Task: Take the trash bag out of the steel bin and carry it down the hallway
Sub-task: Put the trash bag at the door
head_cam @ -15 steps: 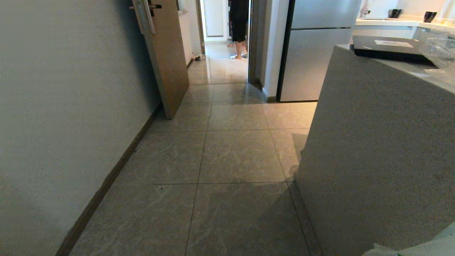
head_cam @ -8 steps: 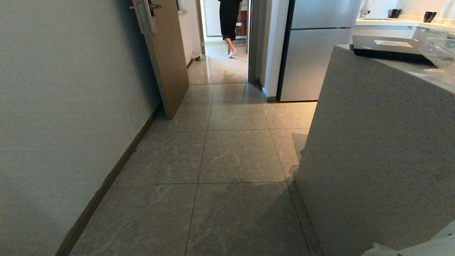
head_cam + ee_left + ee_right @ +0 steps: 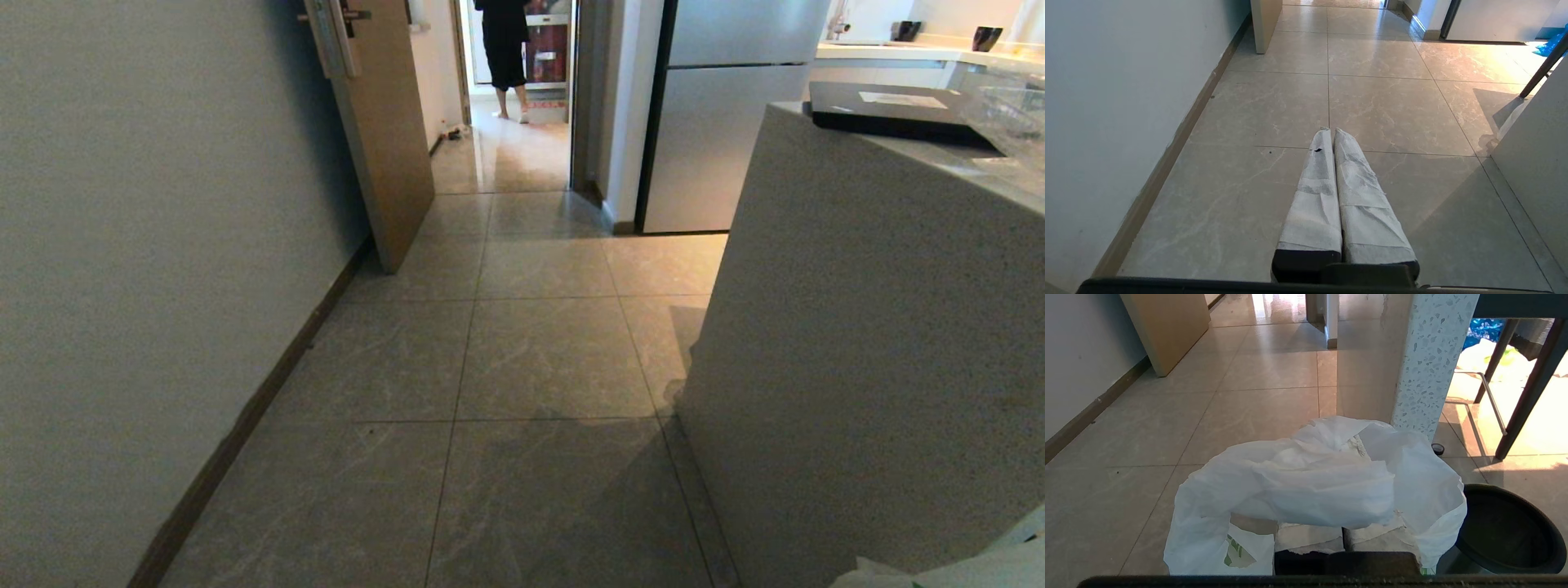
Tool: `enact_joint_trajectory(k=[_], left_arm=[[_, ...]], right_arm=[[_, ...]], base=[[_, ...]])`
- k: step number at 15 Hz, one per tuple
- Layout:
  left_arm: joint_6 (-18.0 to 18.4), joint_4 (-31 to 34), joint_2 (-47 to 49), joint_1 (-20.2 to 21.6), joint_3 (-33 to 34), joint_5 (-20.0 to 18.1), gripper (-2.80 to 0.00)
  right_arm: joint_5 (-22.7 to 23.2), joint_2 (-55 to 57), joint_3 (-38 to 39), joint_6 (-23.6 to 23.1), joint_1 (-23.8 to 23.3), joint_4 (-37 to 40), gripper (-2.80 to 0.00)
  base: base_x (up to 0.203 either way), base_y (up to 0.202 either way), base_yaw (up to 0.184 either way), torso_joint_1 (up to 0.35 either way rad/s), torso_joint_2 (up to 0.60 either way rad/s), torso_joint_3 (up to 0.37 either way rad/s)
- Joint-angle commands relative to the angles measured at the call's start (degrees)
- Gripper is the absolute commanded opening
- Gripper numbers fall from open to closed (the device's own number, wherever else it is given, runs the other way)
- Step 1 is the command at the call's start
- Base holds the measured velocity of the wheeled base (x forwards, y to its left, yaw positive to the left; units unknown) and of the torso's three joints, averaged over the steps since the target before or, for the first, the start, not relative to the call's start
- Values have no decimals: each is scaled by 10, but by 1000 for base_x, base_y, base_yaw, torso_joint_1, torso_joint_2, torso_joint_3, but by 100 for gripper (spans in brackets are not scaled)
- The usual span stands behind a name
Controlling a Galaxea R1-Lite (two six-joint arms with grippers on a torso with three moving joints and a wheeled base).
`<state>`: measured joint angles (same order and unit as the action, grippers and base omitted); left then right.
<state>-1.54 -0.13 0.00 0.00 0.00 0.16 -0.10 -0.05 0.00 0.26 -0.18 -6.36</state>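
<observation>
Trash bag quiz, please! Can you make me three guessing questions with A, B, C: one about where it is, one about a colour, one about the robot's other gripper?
1. Where is the bag?
A on the counter
B draped over the right gripper
C flat on the floor

2. What colour is the bag's print?
A red
B blue
C green

3. How is the left gripper?
A wide open
B shut, empty
C shut on the bag

Answers:
1 B, the bag covers that gripper's fingers.
2 C, green marks show on the white plastic.
3 B, its fingers meet with nothing between them.
</observation>
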Motion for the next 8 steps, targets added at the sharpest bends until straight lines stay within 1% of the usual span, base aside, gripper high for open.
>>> enact_joint_trajectory(k=[1, 8], left_arm=[[0, 0, 0, 0, 0, 0, -280], [0, 0, 0, 0, 0, 0, -280]], right_arm=[[0, 0, 23, 0, 0, -1, -280], [0, 0, 23, 0, 0, -1, -280]], base=[[0, 0, 0, 0, 0, 0], [0, 0, 0, 0, 0, 0]])
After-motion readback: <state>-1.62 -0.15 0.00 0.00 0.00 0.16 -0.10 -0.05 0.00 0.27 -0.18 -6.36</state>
